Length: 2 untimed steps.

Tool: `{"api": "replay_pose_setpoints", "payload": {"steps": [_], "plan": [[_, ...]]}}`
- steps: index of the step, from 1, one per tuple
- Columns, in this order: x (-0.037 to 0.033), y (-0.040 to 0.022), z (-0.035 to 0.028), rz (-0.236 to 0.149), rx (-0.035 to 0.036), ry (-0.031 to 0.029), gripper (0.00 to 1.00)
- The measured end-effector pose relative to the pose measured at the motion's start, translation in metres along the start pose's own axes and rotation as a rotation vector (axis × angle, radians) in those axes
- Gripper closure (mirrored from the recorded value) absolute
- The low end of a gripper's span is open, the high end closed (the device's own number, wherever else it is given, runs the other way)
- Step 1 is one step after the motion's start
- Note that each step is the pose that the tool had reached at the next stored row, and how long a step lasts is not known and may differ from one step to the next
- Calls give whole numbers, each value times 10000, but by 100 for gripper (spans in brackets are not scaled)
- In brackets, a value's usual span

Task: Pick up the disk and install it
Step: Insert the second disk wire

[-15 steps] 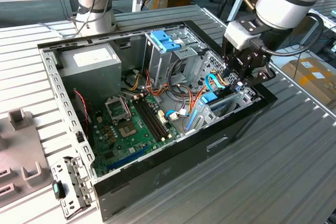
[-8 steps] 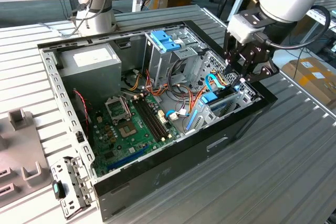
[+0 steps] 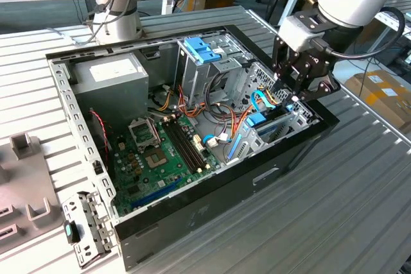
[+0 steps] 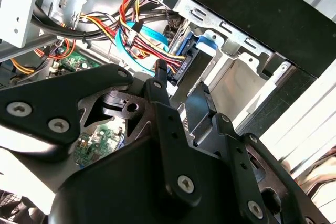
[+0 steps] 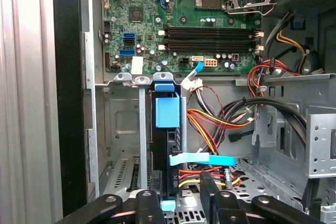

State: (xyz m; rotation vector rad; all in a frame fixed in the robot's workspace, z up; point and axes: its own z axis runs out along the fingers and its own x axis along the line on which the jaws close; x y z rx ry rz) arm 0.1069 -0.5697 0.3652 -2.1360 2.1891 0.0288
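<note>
The disk stands on edge in a slot of the metal drive bay at the case's front corner, its blue side rail facing the first wrist view. In the second wrist view its blue rail and black edge lie just beyond the fingertips. My gripper hangs directly over it, open, one black finger on each side of the disk's edge and a gap beside it. In the exterior view my gripper is at the case's right end, above the bay.
The open computer case holds a motherboard, a grey power-supply box and a drive cage with a blue bracket. Red, yellow and black cables run beside the bay. A loose metal bracket lies on the table.
</note>
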Motion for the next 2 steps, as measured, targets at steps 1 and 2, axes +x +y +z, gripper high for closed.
{"api": "replay_pose_setpoints", "payload": {"steps": [1, 2], "plan": [[0, 0, 0, 0, -1, 0, 58], [0, 0, 0, -1, -2, 0, 58]]}}
